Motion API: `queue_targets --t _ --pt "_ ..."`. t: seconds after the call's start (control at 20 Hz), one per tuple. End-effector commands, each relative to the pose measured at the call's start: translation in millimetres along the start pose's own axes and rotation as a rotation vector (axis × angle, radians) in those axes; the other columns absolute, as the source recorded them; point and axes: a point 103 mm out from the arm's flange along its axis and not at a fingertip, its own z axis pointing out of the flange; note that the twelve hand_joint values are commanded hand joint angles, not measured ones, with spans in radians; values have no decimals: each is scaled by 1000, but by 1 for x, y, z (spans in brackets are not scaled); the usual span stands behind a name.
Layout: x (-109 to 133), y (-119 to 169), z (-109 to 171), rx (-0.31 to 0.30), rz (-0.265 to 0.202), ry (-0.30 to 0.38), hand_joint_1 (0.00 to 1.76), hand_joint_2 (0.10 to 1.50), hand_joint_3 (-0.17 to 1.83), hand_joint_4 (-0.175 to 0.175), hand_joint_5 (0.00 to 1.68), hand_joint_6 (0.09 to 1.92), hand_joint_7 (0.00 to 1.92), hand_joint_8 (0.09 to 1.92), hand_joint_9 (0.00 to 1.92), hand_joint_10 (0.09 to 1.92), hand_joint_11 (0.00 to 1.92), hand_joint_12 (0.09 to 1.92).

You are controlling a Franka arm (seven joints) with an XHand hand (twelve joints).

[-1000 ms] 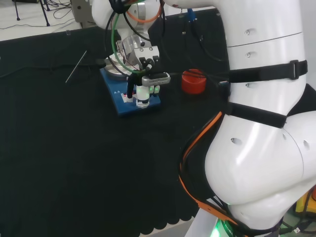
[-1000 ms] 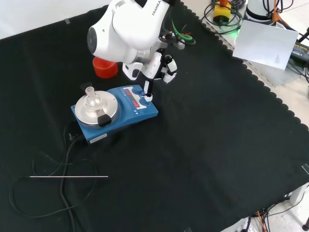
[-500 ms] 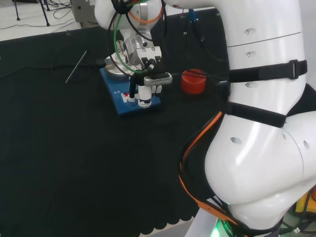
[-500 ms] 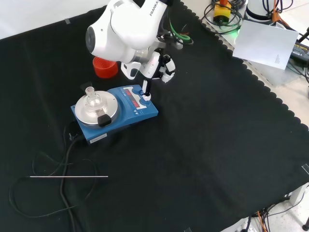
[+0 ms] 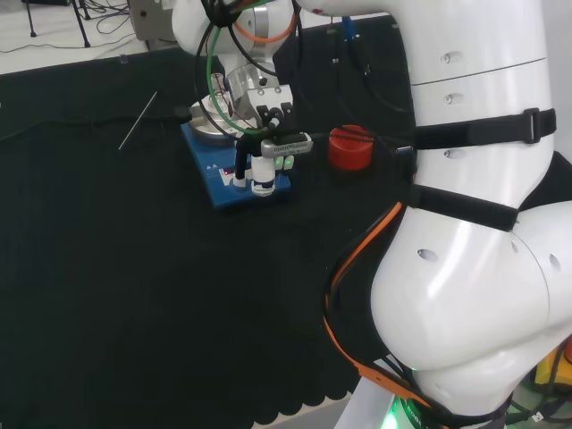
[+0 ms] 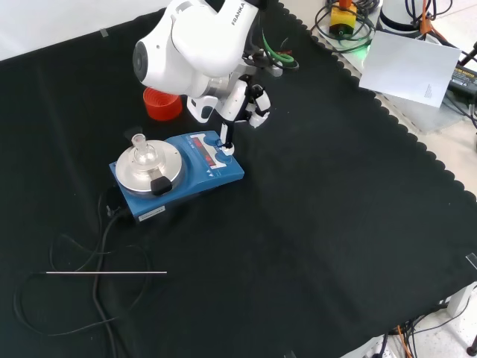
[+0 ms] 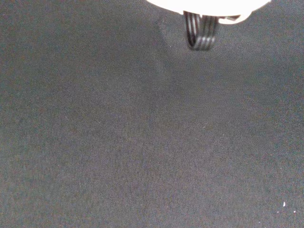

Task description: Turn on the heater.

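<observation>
The hand hangs right over the heater, one finger poking straight down at the control panel, the rest curled in and holding nothing; whether the tip actually touches a knob I can't tell. So I'd say we're at the turning step itself; the next move probably needs a small sideways move to turn the round knob, then a lift off.

The heater sits on the table left of centre in the front view, just near of a red ring; its long axis runs left to right there, round plate with a little flask at the left end, panel pointing right; cable trails off near-left.
</observation>
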Motion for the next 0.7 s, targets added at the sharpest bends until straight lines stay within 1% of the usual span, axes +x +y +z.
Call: queue_targets --t 0.05,0.25,0.35,0.5,0.7 --pt "0 1 2 4 0 3 1471 688 1052 -54 361 204 1861 1529 1920 1620 1855 1533" --pt "-5 4 4 6 -11 14 1471 688 1053 -54 363 204 1861 1528 1920 1619 1854 1532" --pt "-4 2 2 9 -25 17 1471 687 1053 -54 364 204 1861 1528 1920 1619 1854 1532" --pt "-1 -7 -6 6 -45 23 1471 687 1054 -54 366 204 1861 1528 1920 1619 1854 1532" --pt "1 -23 -20 -15 -55 28 1471 687 1054 -53 371 206 1860 1527 1920 1618 1854 1531"
